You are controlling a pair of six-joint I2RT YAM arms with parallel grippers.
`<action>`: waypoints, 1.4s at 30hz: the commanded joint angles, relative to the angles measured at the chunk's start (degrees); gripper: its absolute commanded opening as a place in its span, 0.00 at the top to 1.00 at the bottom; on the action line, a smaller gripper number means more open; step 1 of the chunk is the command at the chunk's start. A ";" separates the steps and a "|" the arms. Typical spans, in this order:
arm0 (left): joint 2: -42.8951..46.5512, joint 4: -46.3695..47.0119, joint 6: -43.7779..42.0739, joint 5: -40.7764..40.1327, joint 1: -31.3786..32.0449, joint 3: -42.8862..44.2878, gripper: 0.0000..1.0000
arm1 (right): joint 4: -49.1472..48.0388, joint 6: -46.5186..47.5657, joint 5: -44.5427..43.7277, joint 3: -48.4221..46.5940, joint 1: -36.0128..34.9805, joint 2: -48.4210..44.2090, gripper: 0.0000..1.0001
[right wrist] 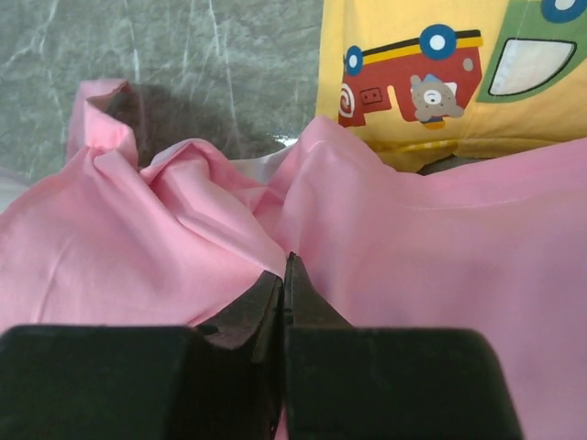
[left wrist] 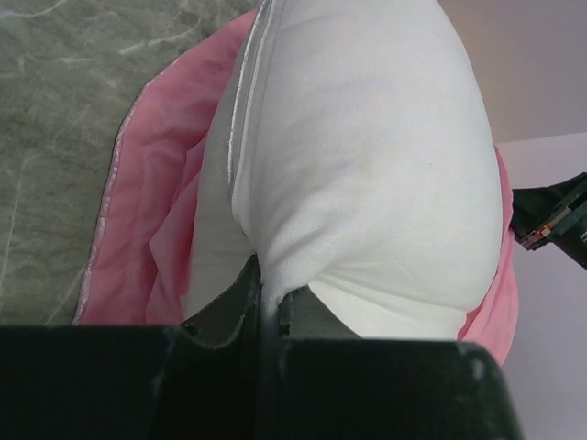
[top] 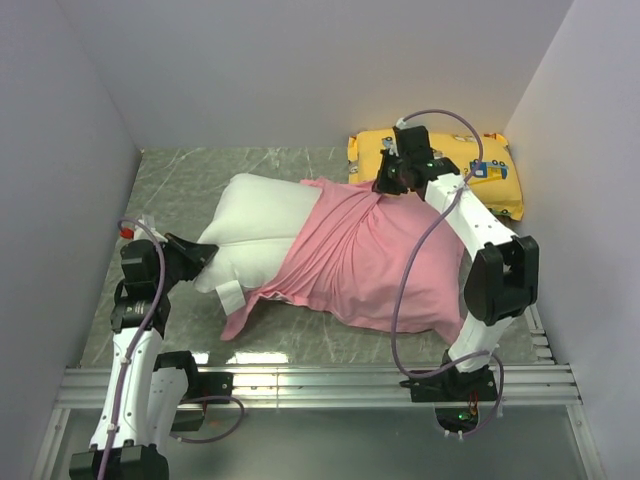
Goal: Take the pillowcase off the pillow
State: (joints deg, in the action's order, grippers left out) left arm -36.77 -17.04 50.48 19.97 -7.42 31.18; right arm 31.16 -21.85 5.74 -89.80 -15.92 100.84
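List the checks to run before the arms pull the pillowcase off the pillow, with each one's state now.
1. Left gripper shut on the pillow: ok, it pinches a white fold.
2. Right gripper shut on the pillowcase: ok, pink fabric is pinched between its closed tips.
3. Right pinch holds fabric only, no pillow inside: cannot tell.
4. Pillow end free of the case: ok, its left part lies bare.
5. Yellow pillow clear of the right gripper: not ok, it lies right beside the gripped edge.
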 commanded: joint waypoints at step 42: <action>-5.24 5.43 2.08 -9.16 7.07 15.58 1.00 | 3.82 -16.30 -66.90 15.35 -65.03 -5.22 0.45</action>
State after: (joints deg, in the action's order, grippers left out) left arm -42.85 -18.02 51.77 12.05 -0.32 42.57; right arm 32.69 -36.82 -51.51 -72.01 -81.49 94.59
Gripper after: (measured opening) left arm 0.085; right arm 0.589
